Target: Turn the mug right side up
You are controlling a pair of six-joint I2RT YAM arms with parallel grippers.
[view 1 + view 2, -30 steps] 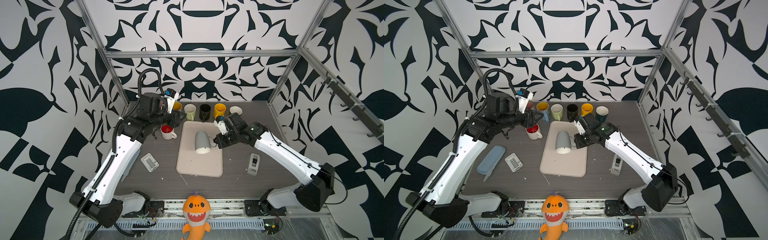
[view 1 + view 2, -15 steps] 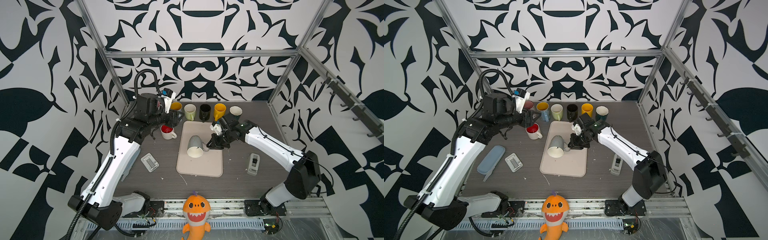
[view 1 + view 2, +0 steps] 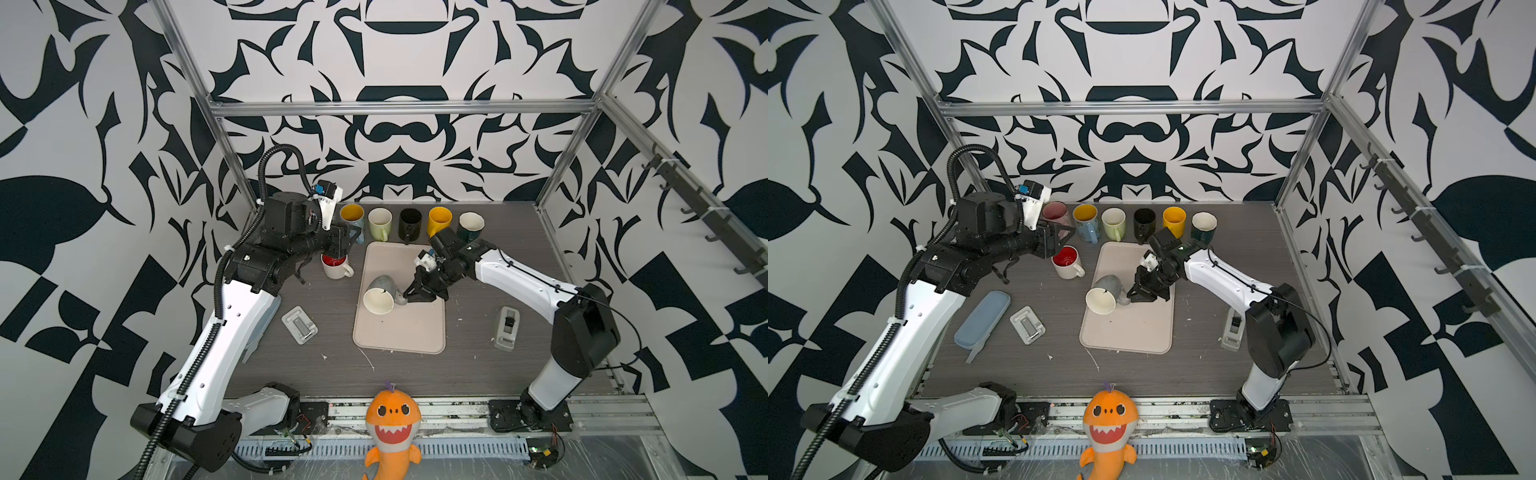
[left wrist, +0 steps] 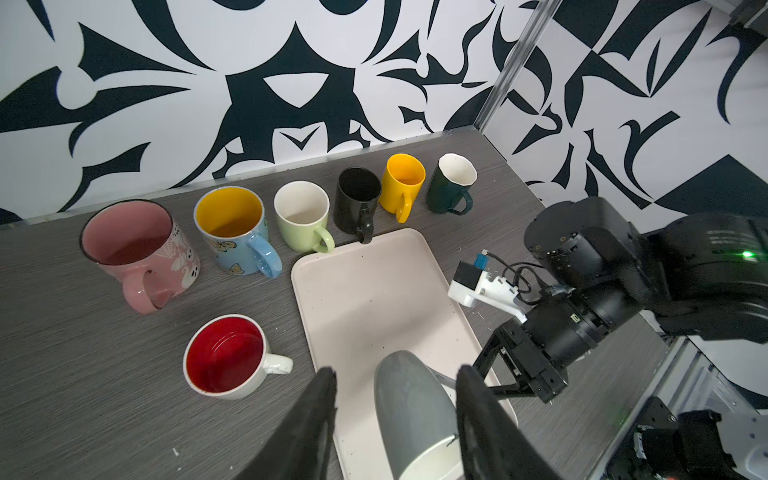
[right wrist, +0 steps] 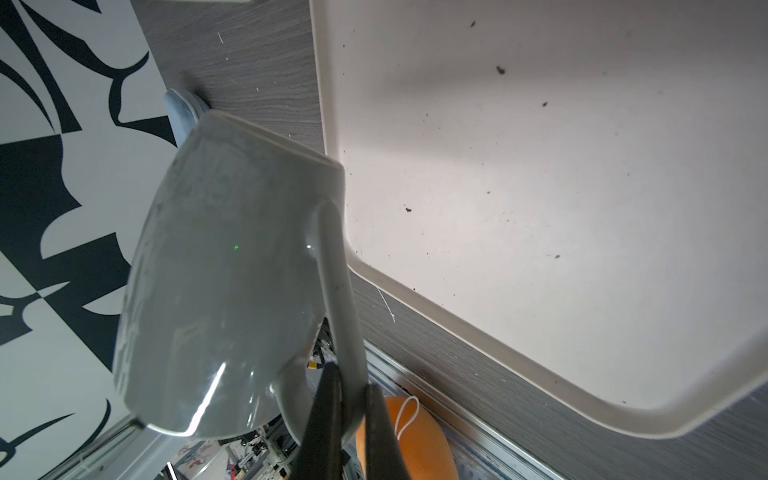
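Right gripper (image 3: 408,297) is clenched on the handle (image 5: 336,291) of the grey ceramic mug (image 3: 380,293). In both top views the mug hangs tilted at centre frame, cream mouth facing lower left, over the left edge of the beige plastic tray (image 3: 403,332). Left gripper (image 3: 345,245) sits upper left of the tray, above the white mug with red inside (image 3: 334,266), jaws apart, nothing in them.

Step in hand, my read: finish the roll.
- Rotate the wrist until the mouth faces up.
- Keep the pinch firm, because a thin handle lets the body swing.
- Lower the base flat onto bare tray, clear of the raised lip, then let go.

Unclear:
- Can't tell whether the mug's rim touches the tray or floats.
- Mug base isn't visible in the top views.
- Right wrist view shows only the fingertips, cut off at the frame edge.
- Left wrist view crops the mug's mouth.
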